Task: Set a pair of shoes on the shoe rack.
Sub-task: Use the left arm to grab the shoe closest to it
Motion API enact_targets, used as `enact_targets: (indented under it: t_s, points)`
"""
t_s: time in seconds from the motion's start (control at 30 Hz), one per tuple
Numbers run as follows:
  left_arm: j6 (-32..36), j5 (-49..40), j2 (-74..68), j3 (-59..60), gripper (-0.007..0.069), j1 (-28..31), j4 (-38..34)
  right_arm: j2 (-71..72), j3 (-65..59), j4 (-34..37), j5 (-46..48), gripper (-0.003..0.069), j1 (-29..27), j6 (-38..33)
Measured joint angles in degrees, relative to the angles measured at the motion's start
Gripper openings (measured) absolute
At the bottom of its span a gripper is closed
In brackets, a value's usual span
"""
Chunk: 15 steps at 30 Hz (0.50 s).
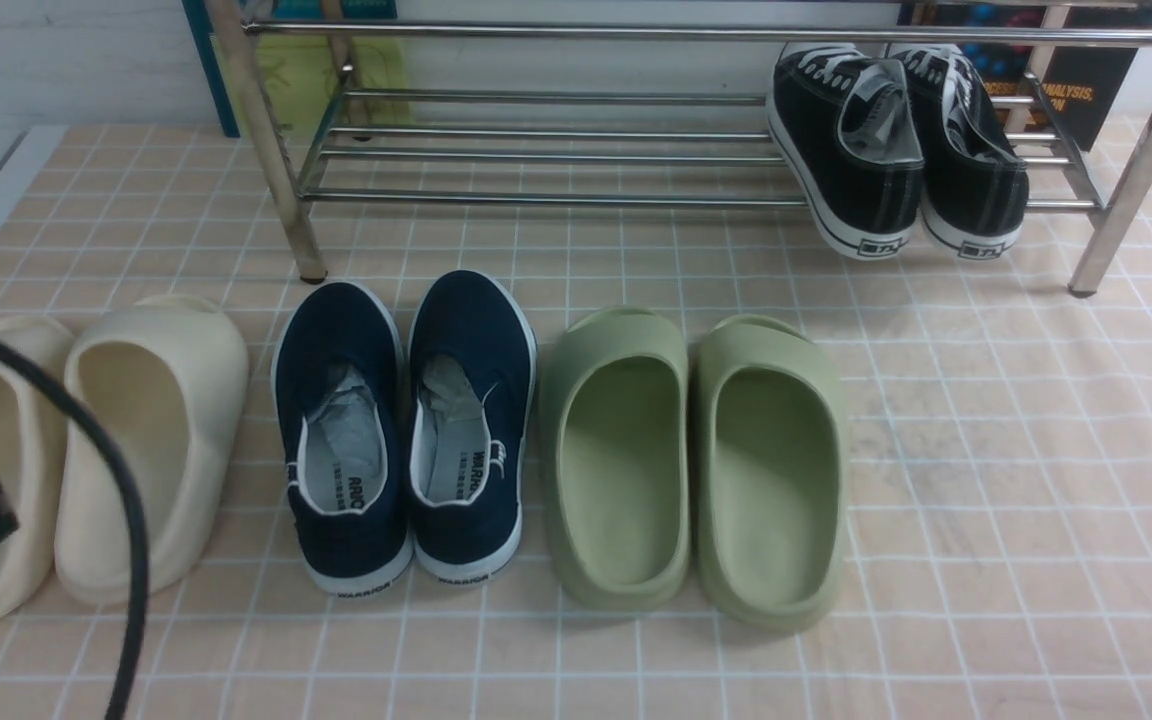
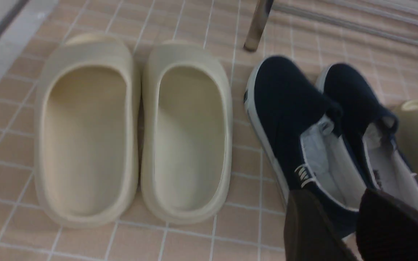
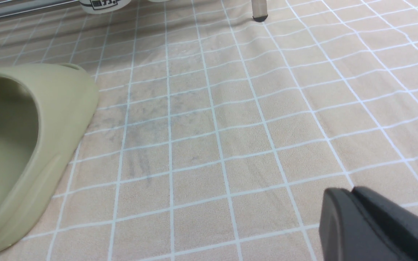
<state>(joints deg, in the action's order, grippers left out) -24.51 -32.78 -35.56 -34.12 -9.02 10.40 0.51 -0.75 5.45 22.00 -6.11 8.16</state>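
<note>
Navy slip-on shoes (image 1: pixel 404 440): one pair, side by side on the checked mat (image 1: pixel 986 450), toes far, just near of the left leg of the shoe rack (image 1: pixel 556 197); not on it. Cream slides (image 1: pixel 151 440) to the left, olive slides (image 1: pixel 686 400) to the right. Black sneakers (image 1: pixel 896 150) on the rack, right end. Left gripper (image 2: pixel 343 217): spread, above and left of the pair. Right gripper (image 3: pixel 352 192): pressed together, pinching nothing, above the mat.
</note>
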Motion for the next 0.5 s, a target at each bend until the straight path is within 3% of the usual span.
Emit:
enact_targets:
  t_s: [0.3, 0.5]
  points:
    - [-1.95, 2.92, -20.78, -3.27, 0.0239, 0.0, -2.54, 0.0, 0.0, 0.0, 0.0, 0.0037, 0.0, 0.0]
    - [6.7, -3.17, -39.48, -16.73, 0.024, 0.0, -7.73, 0.0, 0.0, 0.0, 0.0, 0.0037, 0.0, -0.05]
